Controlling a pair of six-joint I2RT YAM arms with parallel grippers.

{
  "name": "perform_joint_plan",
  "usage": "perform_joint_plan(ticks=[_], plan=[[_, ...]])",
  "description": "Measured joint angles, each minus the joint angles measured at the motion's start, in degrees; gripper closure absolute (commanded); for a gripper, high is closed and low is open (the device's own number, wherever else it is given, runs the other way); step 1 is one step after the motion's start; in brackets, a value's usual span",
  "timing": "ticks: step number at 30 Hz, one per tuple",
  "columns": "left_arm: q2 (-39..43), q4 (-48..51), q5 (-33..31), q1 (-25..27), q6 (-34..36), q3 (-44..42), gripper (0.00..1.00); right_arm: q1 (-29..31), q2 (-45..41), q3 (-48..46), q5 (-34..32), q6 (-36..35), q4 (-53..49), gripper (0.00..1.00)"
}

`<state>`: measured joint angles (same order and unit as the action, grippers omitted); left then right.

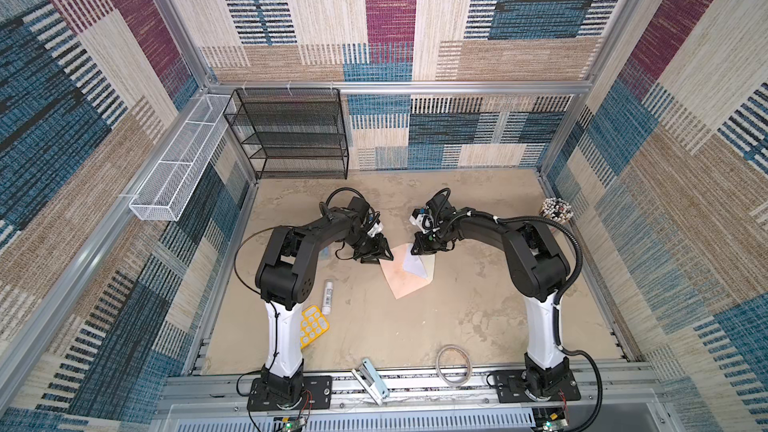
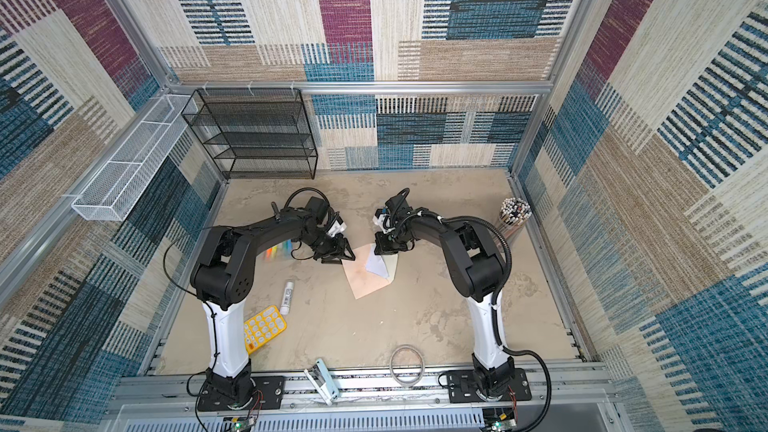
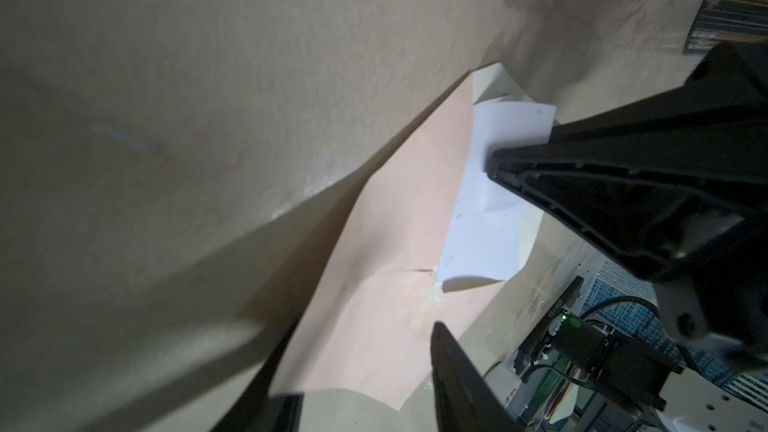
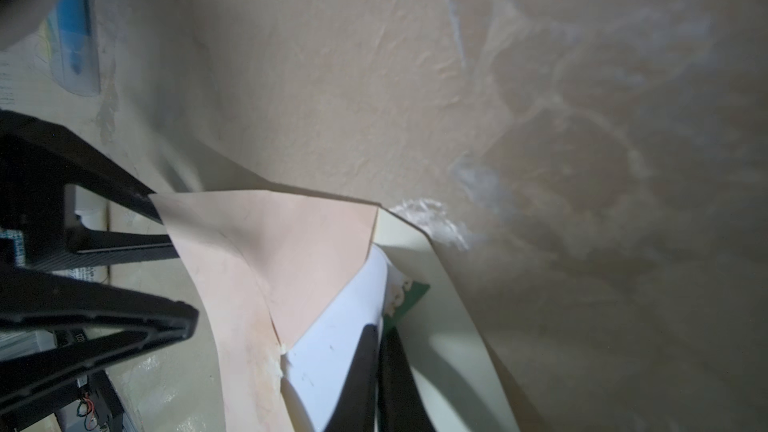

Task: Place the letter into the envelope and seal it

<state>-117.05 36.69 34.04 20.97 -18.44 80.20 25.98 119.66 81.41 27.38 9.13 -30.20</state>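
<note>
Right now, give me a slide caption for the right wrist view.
Right pincer shut on the white letter, partly tucked into the peach envelope; left pincer open beside the envelope's edge.

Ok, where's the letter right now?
In both top views the letter lies mid-table between the two arms, partly tucked into the open mouth of the envelope, its far end pinched by the right gripper.

Table (image 1: 415, 326): beige, mottled. On it: envelope (image 1: 405, 280) mid-table; glue stick (image 1: 328, 292) just beside calculator (image 1: 314, 324), front left; stapler (image 1: 371, 382) and ring (image 1: 454, 346) at front edge; pencil cup (image 1: 556, 209) far right; mesh rack (image 1: 291, 135) back left.
</note>
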Motion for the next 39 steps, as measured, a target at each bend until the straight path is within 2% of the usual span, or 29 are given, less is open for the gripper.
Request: perform_joint_plan(ticks=[3,7,21,39], plan=[[1.57,-0.26,-1.25,-0.39,-0.11,-1.6,0.53,-0.13,-0.68,-1.07,-0.57,0.85,0.39,0.92],[1.86,-0.59,-2.38,-0.9,-0.61,-2.8,0.65,-0.2,-1.57,-2.32,-1.05,1.33,0.79,0.92],[-1.2,-2.32,-2.43,-0.72,-2.08,-0.37,1.0,-0.17,-2.99,-4.52,-1.62,1.86,1.99,0.92],[-2.82,-3.21,-0.98,-0.24,-1.77,0.39,1.0,-0.28,-3.39,-5.68,-0.33,2.45,3.41,0.92]])
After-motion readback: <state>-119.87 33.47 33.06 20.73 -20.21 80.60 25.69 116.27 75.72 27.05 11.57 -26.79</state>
